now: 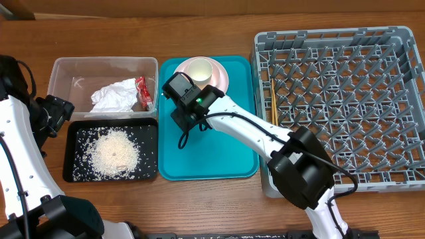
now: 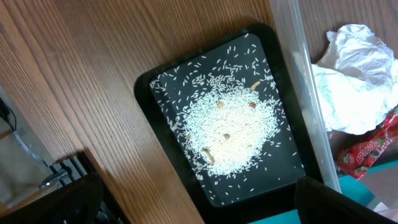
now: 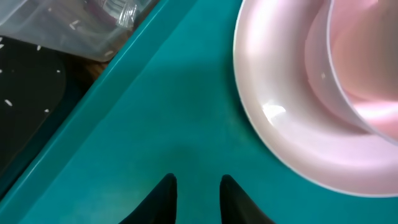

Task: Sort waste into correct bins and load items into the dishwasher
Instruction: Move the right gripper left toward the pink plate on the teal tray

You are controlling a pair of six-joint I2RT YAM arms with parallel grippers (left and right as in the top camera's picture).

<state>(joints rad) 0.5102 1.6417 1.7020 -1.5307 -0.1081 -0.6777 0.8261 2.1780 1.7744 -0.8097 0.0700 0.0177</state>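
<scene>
A crumpled white napkin (image 1: 114,97) and a red snack wrapper (image 1: 141,93) lie in the clear tub (image 1: 66,70). Loose rice (image 1: 116,151) is heaped in the black tray (image 1: 74,174). On the teal tray (image 1: 219,156) a pale pink plate (image 1: 224,79) carries a small cup (image 1: 199,70). Wooden chopsticks (image 1: 273,101) lie in the grey dish rack (image 1: 345,99), at its left edge. My right gripper (image 3: 198,183) hovers low over the bare teal tray (image 3: 155,124) just short of the plate (image 3: 280,124), its jaws a little apart and empty. My left gripper (image 2: 199,208) stands wide open by the black tray.
The tub and the black tray sit one behind the other left of the teal tray, the rack right of it. Bare wooden table (image 1: 219,206) runs along the front. The right arm (image 1: 265,136) stretches across the teal tray's right side.
</scene>
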